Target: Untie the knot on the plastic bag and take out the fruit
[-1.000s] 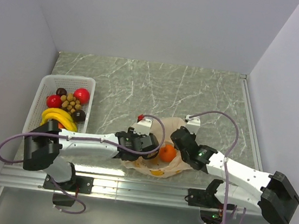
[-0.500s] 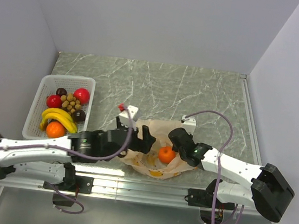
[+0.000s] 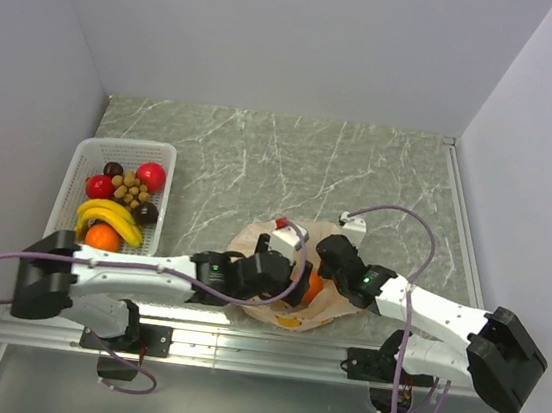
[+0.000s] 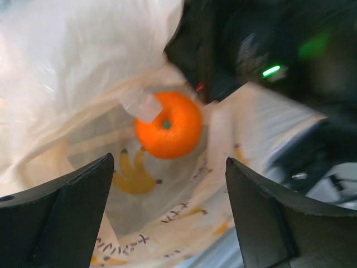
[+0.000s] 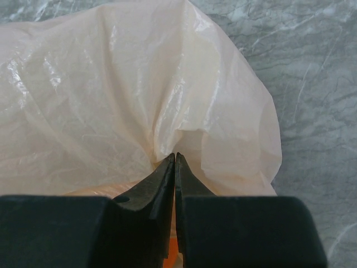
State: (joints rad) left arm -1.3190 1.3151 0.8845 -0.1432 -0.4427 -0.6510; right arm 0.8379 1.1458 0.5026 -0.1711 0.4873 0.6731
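top view, plastic bag [image 3: 255, 238]: lies crumpled on the marble table [image 3: 262, 154] near its front edge, between the two grippers.
top view, left gripper [image 3: 284, 268]: reaches in from the left, over the bag's near side.
top view, right gripper [image 3: 327, 263]: at the bag's right edge.
top view, orange [image 3: 312, 288]: in the bag between the grippers, partly hidden.
top view, basket [image 3: 127, 144]: white, at the table's left side, well apart from the bag; holds the other fruit [image 3: 121, 198].
left wrist view, left gripper [image 4: 168, 162]: jaws wide apart, nothing between them, facing the bag's open mouth.
left wrist view, orange [image 4: 170, 125]: rests inside on the printed plastic, beyond the fingertips, untouched; the dark right arm [image 4: 268, 50] is behind it.
right wrist view, right gripper [image 5: 175, 159]: jaws closed, pinching a fold of the bag [image 5: 111, 95].
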